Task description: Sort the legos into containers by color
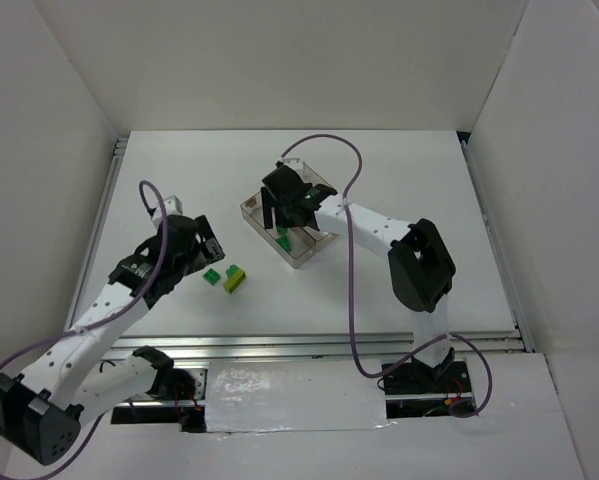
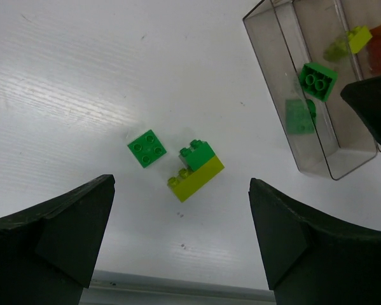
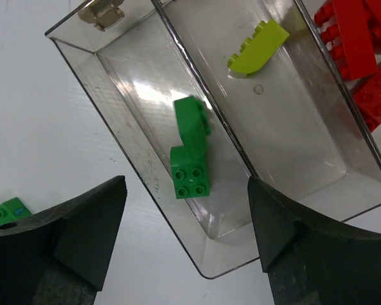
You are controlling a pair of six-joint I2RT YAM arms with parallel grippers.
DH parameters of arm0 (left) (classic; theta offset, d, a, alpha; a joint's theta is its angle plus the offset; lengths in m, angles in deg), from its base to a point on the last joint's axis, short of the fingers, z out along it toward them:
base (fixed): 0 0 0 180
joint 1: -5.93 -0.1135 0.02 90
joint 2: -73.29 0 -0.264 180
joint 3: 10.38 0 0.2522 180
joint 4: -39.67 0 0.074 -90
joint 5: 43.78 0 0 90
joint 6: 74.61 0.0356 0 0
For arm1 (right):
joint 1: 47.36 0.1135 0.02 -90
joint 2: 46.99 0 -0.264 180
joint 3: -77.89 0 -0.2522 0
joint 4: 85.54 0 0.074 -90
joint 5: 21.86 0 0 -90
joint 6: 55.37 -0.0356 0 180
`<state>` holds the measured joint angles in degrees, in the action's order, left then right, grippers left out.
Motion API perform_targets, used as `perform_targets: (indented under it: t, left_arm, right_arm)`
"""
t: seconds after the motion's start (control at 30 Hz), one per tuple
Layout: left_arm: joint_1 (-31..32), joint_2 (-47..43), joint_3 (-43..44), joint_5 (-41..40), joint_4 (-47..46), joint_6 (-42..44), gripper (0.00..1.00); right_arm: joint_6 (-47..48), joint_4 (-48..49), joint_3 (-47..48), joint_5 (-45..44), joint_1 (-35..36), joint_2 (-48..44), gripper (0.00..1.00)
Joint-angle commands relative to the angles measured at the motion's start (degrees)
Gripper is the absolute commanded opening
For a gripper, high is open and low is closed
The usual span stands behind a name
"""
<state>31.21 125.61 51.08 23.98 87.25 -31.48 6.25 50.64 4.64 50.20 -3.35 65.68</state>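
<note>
On the near left of the surface (image 1: 299, 300), my left claw (image 2: 181, 184) hangs spread wide with nothing in it, aimed at the loose legos just past its tips. The square green brick (image 2: 146, 148) lies flat, studs up; it is square, so it has no real long axis. Just to its right, not touching, is a stacked pair (image 2: 195, 166): a short green brick (image 2: 196, 154) pressed onto a longer yellow-green brick (image 2: 200, 178). It lies on its side, studs to the far left, and the long axis runs near-left to far-right. I judge the wide spread is there to take the pair whole. Two colours are locked together, so it needs splitting before either brick goes in.

Farther right is the tray (image 1: 247, 208), its three compartments running far-left to near-right.
- **Near-left compartment:** two green pieces (image 3: 189, 149), end to end, the nearer one showing its studs. Together they run roughly along the compartment.
- **Middle compartment:** a lone lime brick (image 3: 257, 46), angled across the channel.
- **Far-right compartment:** red bricks (image 3: 352, 51), cropped, so I can't tell the count.

My right claw (image 3: 187, 183) hovers above the green compartment, spread wide and empty. I judge it is placed there for drops. Each compartment holds one colour; three loose bricks are not yet sorted.
</note>
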Motion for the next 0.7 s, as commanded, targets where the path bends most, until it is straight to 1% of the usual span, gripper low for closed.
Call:
perform_targets:
  t: [0.0,0.1,0.13,0.2,0.3,0.47,0.57,0.67]
  left_arm:
    - [-0.4,5.5,0.5,-1.9,-6.8,-1.4,0.99]
    - [-1.0,11.7,1.7,-2.4,-8.0,-0.9,0.99]
    - [-1.4,14.0,2.1,-2.5,-8.1,-1.0,1.0]
    - [-2.1,15.7,2.0,-1.8,-9.7,-1.3,1.0]
    - [-2.3,18.9,2.8,-4.4,-6.8,-5.4,1.0]
    - [-2.6,21.9,1.0,-6.5,-6.8,-12.7,0.97]
    - [-2.7,24.8,0.7,-6.2,-7.7,-14.6,0.96]
    - [-2.8,27.7,0.9,-7.2,-6.4,-17.5,0.95]
  right_arm:
    - [-0.4,-0.9,1.3,-3.2,0.6,-3.7,0.86]
    - [-1.2,-1.0,-1.0,-2.5,1.0,-8.5,0.86]
    - [-1.4,-0.8,-3.1,-2.4,1.3,-9.9,0.86]
    - [-1.8,1.0,-5.8,-1.1,1.6,-13.8,0.86]
    - [-2.4,2.2,-10.8,0.0,2.7,-17.8,0.86]
    - [-2.9,3.0,-15.0,1.2,4.8,-22.0,0.86]
    - [-3.3,3.1,-17.5,1.8,5.9,-23.2,0.87]
    - [-3.3,3.2,-18.8,1.8,6.9,-23.5,0.87]
